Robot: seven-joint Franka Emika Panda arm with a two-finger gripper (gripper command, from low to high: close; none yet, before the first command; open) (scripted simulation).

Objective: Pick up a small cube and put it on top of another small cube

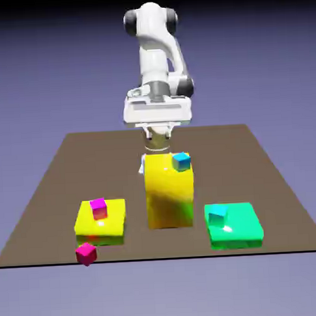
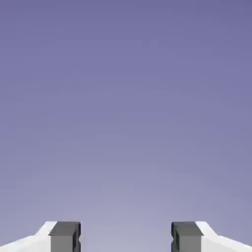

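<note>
crimson cube [image 1: 86,254] at worktop's [image 1: 205,137] near edge, in front of yellow block [image 1: 101,222]; magenta cube [image 1: 99,209] atop that block. tool [image 2: 126,238] released, nothing between fingertips. crimson one probably light, rigid, perhaps slick; best pinched mid-height across opposite faces.

A plain blue-violet backdrop, near-black at the top; before it, a dark brown table [image 1: 115,169].
</note>
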